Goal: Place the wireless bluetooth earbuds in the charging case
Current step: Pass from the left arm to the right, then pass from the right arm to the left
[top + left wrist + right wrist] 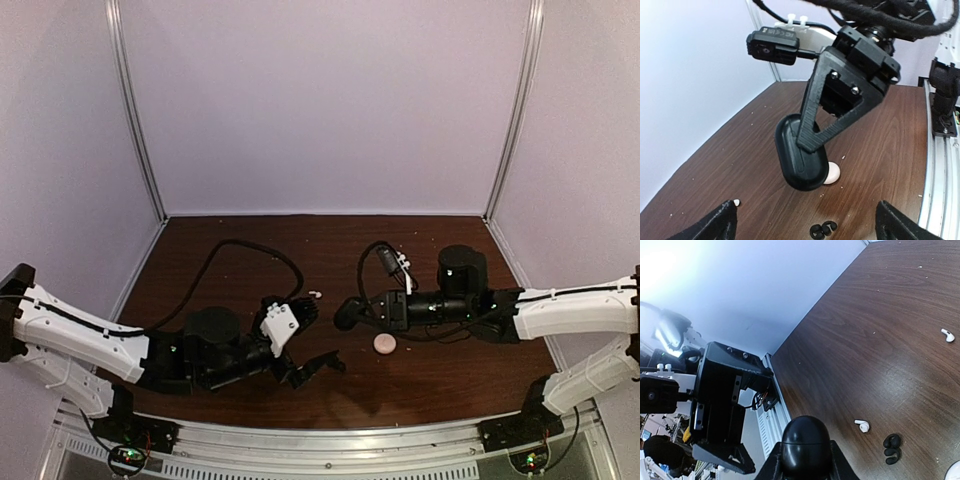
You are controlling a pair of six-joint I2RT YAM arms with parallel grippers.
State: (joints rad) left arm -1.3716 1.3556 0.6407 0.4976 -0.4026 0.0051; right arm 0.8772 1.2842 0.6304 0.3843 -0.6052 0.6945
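My right gripper [348,313] is shut on a closed black oval charging case [800,155] and holds it above the table; the case fills the bottom of the right wrist view [805,445]. A pair of tiny black earbuds [822,229] lies on the table near my left gripper [807,227], which is open and empty with its fingertips at the frame's bottom corners. One white stemmed earbud [862,426] lies next to the black pair [891,448]. A second white earbud [947,334] lies farther off and shows in the top view [316,294].
A small round pale case [385,344] sits on the wooden table to the right of the held black case [831,174]. The left arm [215,350] and its cable lie at the front left. A metal rail [940,165] runs along the near table edge. White walls enclose the table.
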